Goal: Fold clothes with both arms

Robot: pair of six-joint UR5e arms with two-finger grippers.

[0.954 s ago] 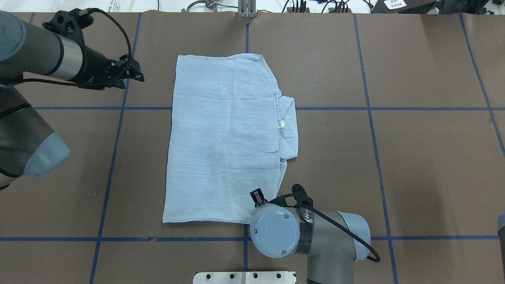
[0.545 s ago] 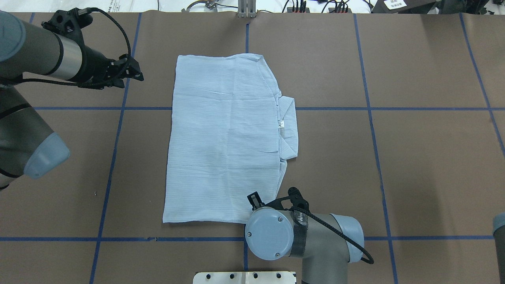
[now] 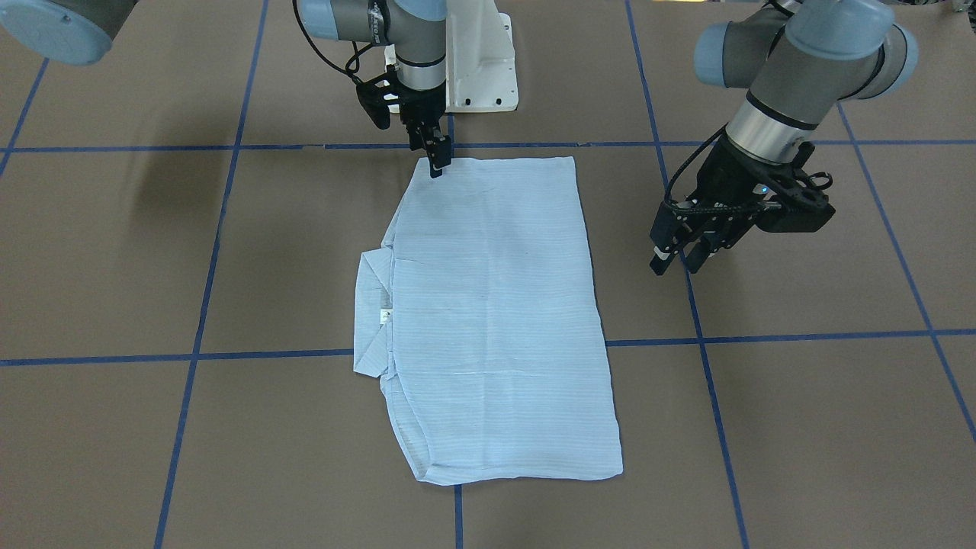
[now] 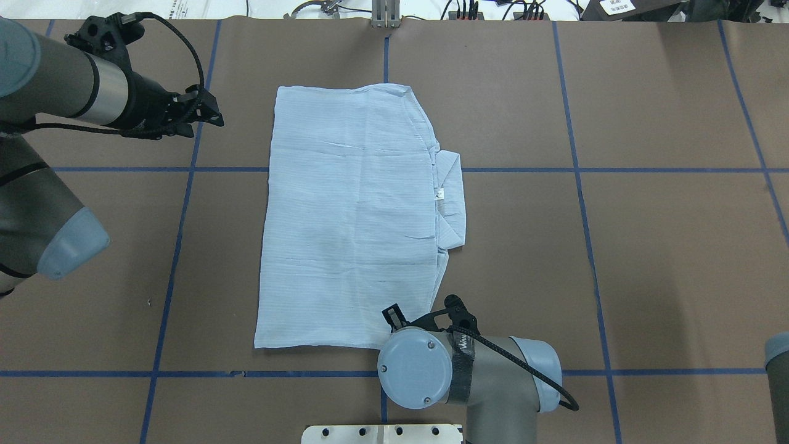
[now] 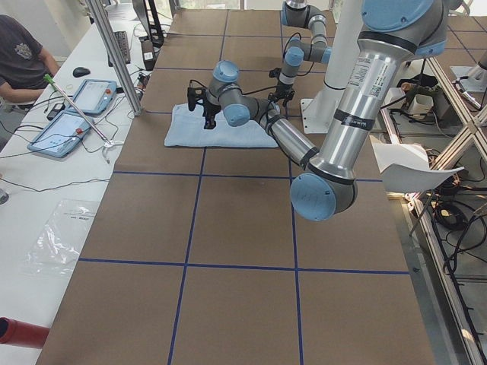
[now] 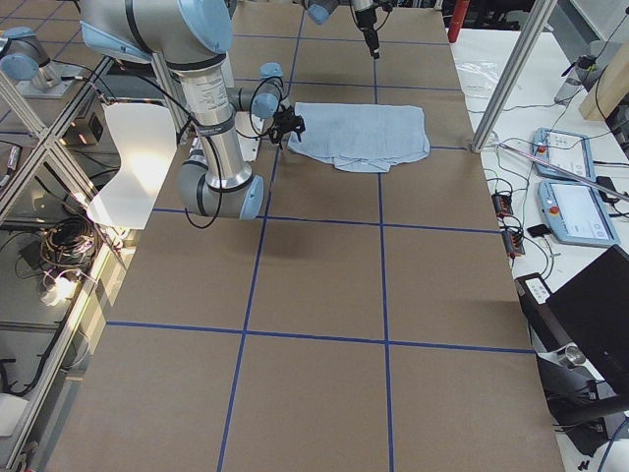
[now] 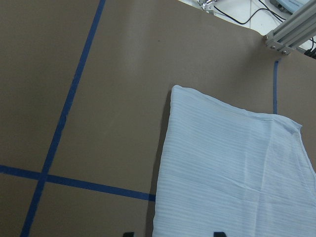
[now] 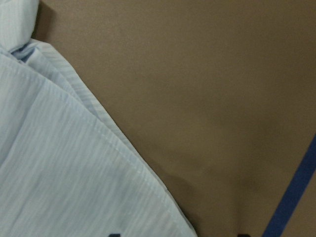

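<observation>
- Right gripper point(image 3: 436, 166) hung straight down from an upright wrist over the shirt's corner nearest the robot, on its right side. In the wrist view its two fingertips stood parted and unclenched, with the cloth's edge running in between them and nothing pinched. Whether the tips touched the cloth could not be told.
- The right arm point(image 4: 493, 376) was bent tightly at the near table edge, just ahead of the white pedestal base point(image 3: 476, 69), its round joint cap facing up.
- The light-blue shirt point(image 4: 351, 216) lay flat in the middle of the brown table point(image 4: 647, 246), folded into a long rectangle running away from the robot and crossing two blue tape lines point(image 4: 579, 169).
- Its collar point(image 4: 450, 197) stuck out past the rectangle's long edge on the robot's right, with a small white label point(image 4: 440, 194) at its inner side.
- The left gripper point(image 3: 674, 265) was farther out, held above bare table to the left of the shirt's far half and apart from the cloth. Its fingers were spread and held nothing.
- The left arm point(image 4: 68, 80) reached in from the robot's left with the forearm nearly level and the wrist tipped down towards the shirt.
- Beyond the table's far edge, an operator point(image 5: 19, 53) sat at a white bench with two tablets point(image 5: 76, 114) on it.
</observation>
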